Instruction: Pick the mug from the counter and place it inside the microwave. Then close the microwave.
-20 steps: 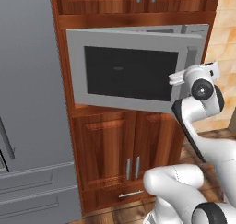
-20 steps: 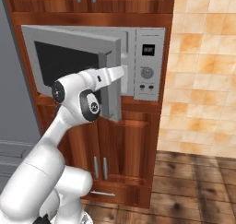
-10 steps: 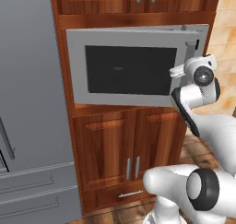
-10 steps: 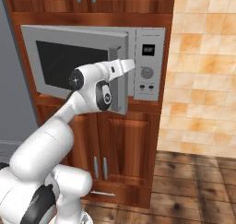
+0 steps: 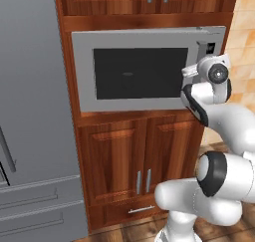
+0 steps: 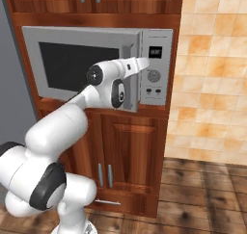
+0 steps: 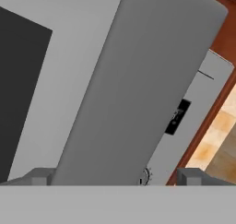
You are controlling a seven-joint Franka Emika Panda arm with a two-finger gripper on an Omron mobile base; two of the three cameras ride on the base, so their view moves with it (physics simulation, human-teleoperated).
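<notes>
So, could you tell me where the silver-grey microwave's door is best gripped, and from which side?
Probably the long upright bar handle at the door's right edge, beside the button panel. It stands proud of the door, so the open tool should straddle it from the front.

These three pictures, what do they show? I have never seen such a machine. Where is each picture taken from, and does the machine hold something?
It is a white robot arm in a rendered kitchen. Two cameras ride on its base, behind it at left and right; the third sits on its hand. The arm reaches to the microwave, built into wooden cabinets beside a grey fridge. The door is nearly shut. The pincer is at the door's edge, near the button panel. Whether it grips anything cannot be told.
</notes>
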